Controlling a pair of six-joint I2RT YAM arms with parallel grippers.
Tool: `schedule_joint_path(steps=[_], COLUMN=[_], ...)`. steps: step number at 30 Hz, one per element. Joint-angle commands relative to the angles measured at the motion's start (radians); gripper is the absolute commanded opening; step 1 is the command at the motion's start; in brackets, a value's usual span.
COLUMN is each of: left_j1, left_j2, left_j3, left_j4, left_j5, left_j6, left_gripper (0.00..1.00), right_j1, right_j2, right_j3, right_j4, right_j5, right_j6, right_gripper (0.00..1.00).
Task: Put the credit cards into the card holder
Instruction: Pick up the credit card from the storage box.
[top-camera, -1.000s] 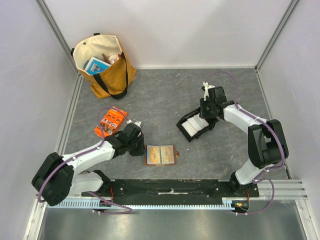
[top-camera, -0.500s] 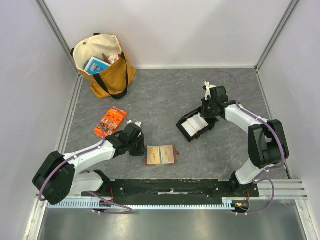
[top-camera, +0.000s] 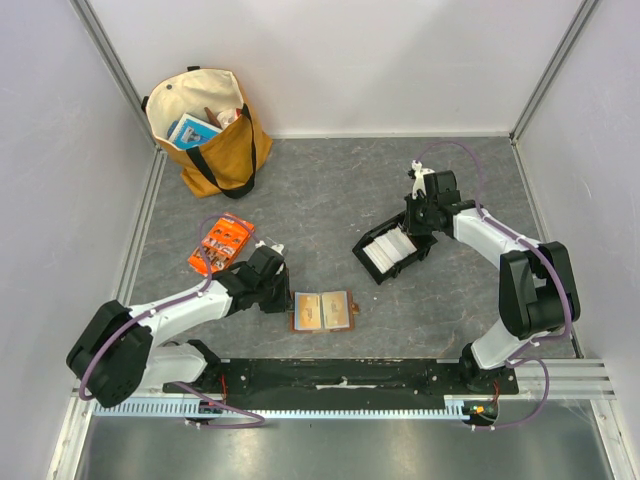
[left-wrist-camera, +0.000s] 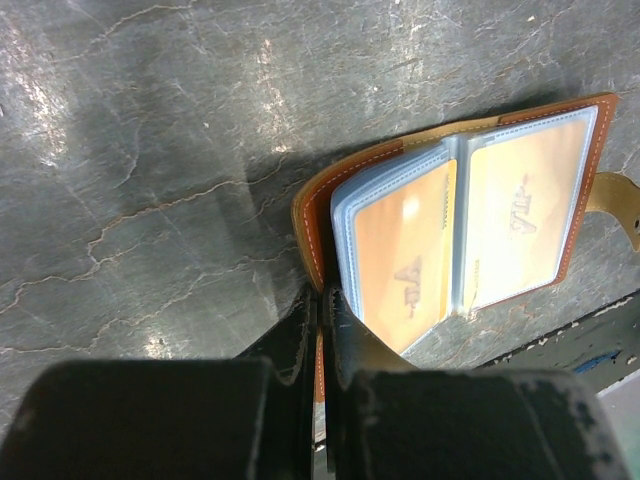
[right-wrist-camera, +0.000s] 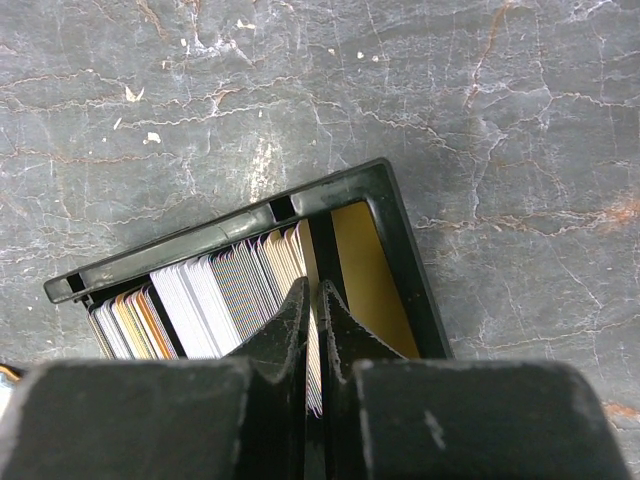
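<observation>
Grey walled table (top-camera: 330, 190), one open card holder (top-camera: 322, 310) pinched by left gripper (left-wrist-camera: 322, 296), right gripper (right-wrist-camera: 312, 296) clamping one credit card (right-wrist-camera: 308, 255) in black tray (right-wrist-camera: 405, 262)

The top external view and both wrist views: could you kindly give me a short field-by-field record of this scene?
card holder: open on the grey table, clear sleeves facing up
left tool: shut on the card holder's cover edge
black tray: holds credit cards standing on edge in a row
right tool: shut on one pinched card near the row's end, inside the tray
elsewhere: orange packet; tote bag at the back
</observation>
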Motion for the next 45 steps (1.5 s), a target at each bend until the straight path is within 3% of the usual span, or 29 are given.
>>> schedule_joint_path(steps=[1,14,28,36,45], left_j1=[-0.003,-0.003,-0.003,-0.003,-0.004], left_j2=[0.007,0.024,0.021,0.026,0.021], left_j3=[0.024,0.032,0.029,0.031,0.027], left_j4=[0.023,0.027,0.027,0.029,0.035], left_j5=[0.013,0.021,0.021,0.021,0.024], left_j6=[0.036,0.041,0.042,0.046,0.046], left_gripper=[0.02,0.02,0.02,0.02,0.02], right_j1=[-0.004,-0.047,-0.055,-0.055,-0.049], right_j2=[-0.013,0.036,-0.007,-0.019,-0.021], right_j3=[0.002,0.014,0.039,0.045,0.048], right_j4=[-0.007,-0.013,-0.026,-0.035,-0.053], right_j5=[-0.061,-0.156,-0.107,-0.070,0.109], right_j6=[-0.001,0.020,0.042,0.043,0.025], right_gripper=[0.09,0.07,0.00,0.00,0.00])
